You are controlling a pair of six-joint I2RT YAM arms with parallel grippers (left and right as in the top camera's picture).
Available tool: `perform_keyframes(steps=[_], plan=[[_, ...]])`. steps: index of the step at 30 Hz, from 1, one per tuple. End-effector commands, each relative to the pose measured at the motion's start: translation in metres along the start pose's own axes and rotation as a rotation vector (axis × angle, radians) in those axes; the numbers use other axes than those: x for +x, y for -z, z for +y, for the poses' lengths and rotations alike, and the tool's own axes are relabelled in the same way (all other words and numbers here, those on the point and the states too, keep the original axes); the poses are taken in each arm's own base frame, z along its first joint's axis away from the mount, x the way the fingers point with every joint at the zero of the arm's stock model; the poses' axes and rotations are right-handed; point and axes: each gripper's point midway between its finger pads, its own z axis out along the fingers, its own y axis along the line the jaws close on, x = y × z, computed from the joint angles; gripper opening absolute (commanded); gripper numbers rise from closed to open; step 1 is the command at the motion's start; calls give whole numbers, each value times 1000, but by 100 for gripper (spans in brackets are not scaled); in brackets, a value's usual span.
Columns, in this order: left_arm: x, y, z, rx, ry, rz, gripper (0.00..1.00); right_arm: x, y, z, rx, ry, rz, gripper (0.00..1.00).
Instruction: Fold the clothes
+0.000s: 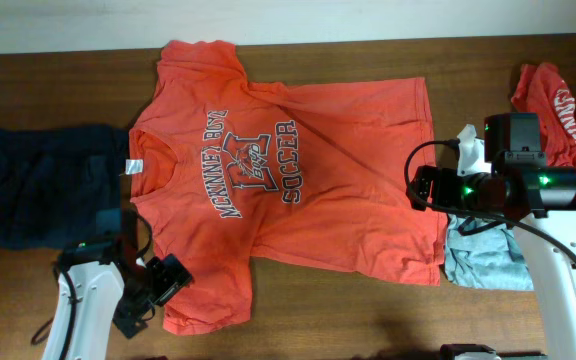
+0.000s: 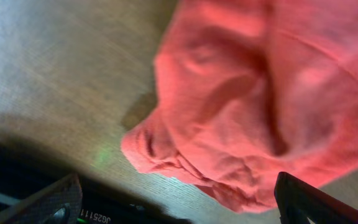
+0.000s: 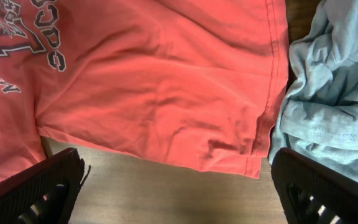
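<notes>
Fingers, left: spread wide with nothing between them; my left gripper (image 1: pixel 168 278) sits low at the table, just beside the shirt's near sleeve (image 2: pixel 229 124).
Fingers, right: just as wide and holding nothing; my right gripper (image 3: pixel 179 186) hovers over the hem corner (image 3: pixel 260 155).
Shirt: the orange-red T-shirt (image 1: pixel 298 170) lies print-up across the middle of the table (image 1: pixel 368 310), collar toward my left, hem toward my right, both sleeves out.
Near sleeve: bunched and wrinkled at its edge rather than flat.
Neighbours: a pale grey-blue garment (image 3: pixel 334 93) lies against the hem corner; another red tee (image 1: pixel 558 105) is heaped further right; a dark navy garment (image 1: pixel 53 185) lies past the collar, close to the shoulder.
Step, as I judge it: the shirt is spread and no fold is made, so I am at the start of the first fold.
Next move calls for: closing on the sleeve edge with my left and the hem corner with my right, then carrying that long side over the print together.
Care: pinching orange cloth only at the hem, not the grey-blue piece beside it.
</notes>
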Motion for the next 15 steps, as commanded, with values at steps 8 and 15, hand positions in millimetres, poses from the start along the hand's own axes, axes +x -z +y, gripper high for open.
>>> perform_keyframes(steps=[8,15], plan=[[9,-28,33,12,271,74,99,-4,2,-1,9,-4,-9,99],[11,-40,31,41,270,77,91,-4,2,-1,9,-4,-10,99]])
